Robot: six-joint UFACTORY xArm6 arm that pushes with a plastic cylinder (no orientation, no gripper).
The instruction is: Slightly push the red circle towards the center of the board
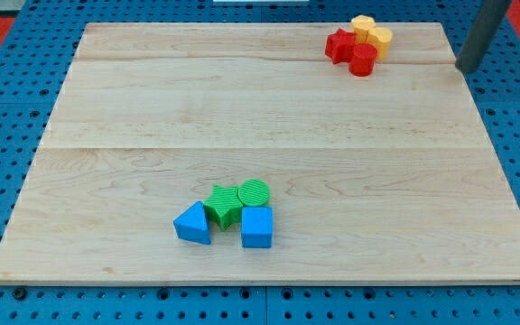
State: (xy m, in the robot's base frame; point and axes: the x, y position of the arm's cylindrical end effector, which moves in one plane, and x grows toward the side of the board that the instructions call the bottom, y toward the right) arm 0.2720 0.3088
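The red circle (363,60) sits near the view's top right of the wooden board (260,117), touching a red star-like block (339,44) on its left and a yellow round block (381,40) above right. Another yellow block (363,25) lies behind them. My tip (466,69) is the lower end of a dark rod at the board's right edge, to the right of the red circle and well apart from it.
A second cluster lies at the lower middle: a blue triangle (193,224), a green star-like block (223,206), a green circle (254,192) and a blue block (256,227). A blue perforated table (7,117) surrounds the board.
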